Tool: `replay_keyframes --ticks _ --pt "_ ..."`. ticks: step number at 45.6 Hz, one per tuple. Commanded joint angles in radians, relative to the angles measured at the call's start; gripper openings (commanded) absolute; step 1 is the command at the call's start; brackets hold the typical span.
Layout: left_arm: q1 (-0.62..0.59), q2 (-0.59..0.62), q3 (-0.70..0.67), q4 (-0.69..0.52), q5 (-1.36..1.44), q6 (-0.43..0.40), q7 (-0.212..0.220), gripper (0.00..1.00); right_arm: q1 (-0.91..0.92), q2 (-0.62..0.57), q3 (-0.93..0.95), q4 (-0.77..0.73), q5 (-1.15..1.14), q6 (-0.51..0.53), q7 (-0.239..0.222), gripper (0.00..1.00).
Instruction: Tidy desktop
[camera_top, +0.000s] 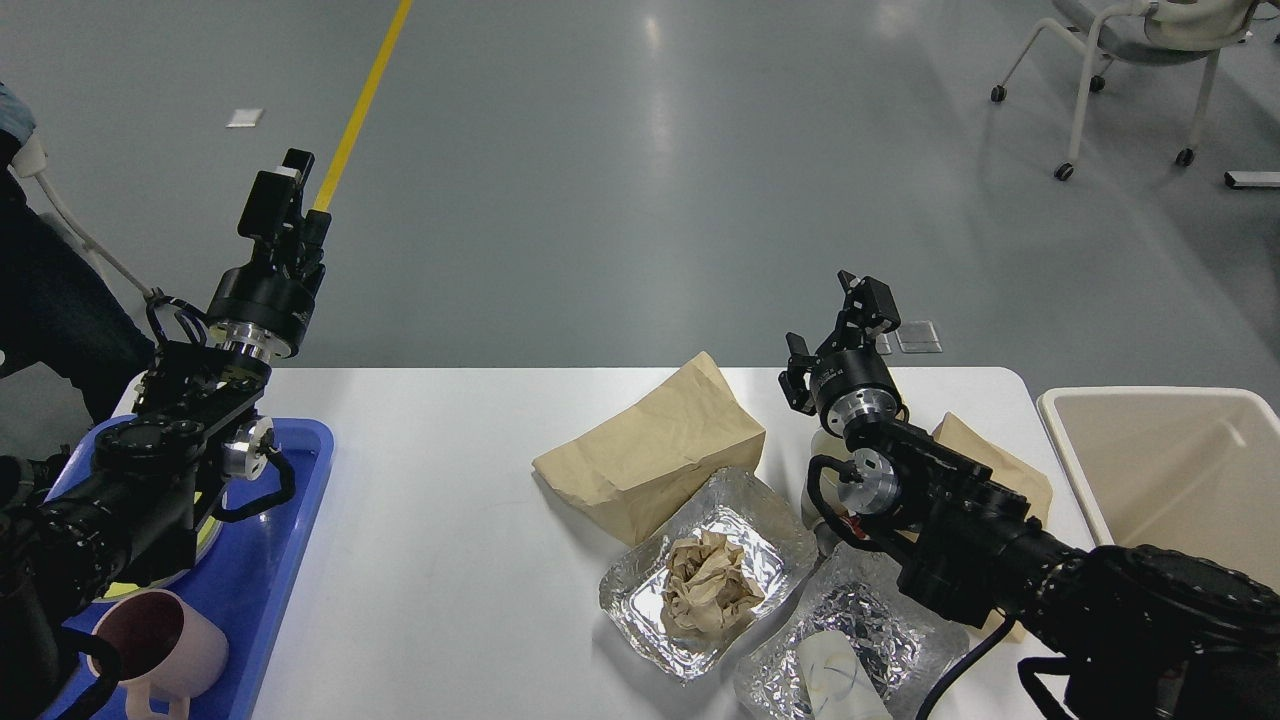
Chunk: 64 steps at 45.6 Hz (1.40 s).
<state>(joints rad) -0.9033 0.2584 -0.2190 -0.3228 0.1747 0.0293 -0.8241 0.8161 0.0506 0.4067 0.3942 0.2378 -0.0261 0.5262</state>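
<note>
The white desktop (450, 480) fills the lower half of the head view. On its right half lie a brown paper bag (650, 450), a foil tray (640, 600) holding crumpled brown paper (708, 585), and a second foil tray (880, 625) with a white cup (835, 675). My right gripper (832, 325) hangs open and empty above the table's far edge, just right of the bag. My left gripper (290, 212) is raised beyond the far left corner, open and empty; its arm lies over the blue tray (290, 500).
The blue tray carries a yellow-green plate (208, 530), mostly hidden by my left arm, and a pink mug (160, 640). A second brown bag (1000, 470) sits behind my right arm. A beige bin (1170, 470) stands at the right. A person (50, 300) is at the far left.
</note>
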Motion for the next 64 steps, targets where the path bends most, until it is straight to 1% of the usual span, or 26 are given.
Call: replay_keyframes --ticks 1,22,31,33,44,57,61,64 --pt "0.006 -0.004 0.0 0.001 0.0 0.004 -0.001 0.97 0.0 0.0 0.0 0.0 0.0 0.0 0.0 1.0" --pt "0.007 -0.062 -0.002 0.001 -0.007 0.004 -0.007 0.97 0.0 0.0 0.0 0.0 0.0 0.0 0.0 1.0" --pt "0.037 -0.073 -0.006 0.001 -0.023 0.004 -0.075 0.97 0.0 0.0 0.0 0.0 0.0 0.0 0.0 1.0" --pt "0.043 -0.073 -0.008 0.001 -0.023 0.003 -0.084 0.97 0.0 0.0 0.0 0.0 0.0 0.0 0.0 1.0" --pt "0.046 -0.073 -0.034 0.001 -0.032 -0.008 -0.069 0.97 0.0 0.0 0.001 0.0 0.0 0.0 0.0 1.0" --pt "0.06 -0.071 -0.089 0.001 -0.096 -0.008 -0.066 0.97 0.0 0.0 0.0 0.0 0.0 0.0 0.0 1.0" --pt "0.06 -0.071 -0.102 0.001 -0.112 -0.008 -0.056 0.97 0.0 0.0 0.0 0.0 0.0 0.0 0.0 1.0" --pt "0.06 -0.073 -0.108 0.001 -0.116 -0.009 -0.04 0.97 0.0 0.0 0.0 0.0 0.0 0.0 0.0 1.0"
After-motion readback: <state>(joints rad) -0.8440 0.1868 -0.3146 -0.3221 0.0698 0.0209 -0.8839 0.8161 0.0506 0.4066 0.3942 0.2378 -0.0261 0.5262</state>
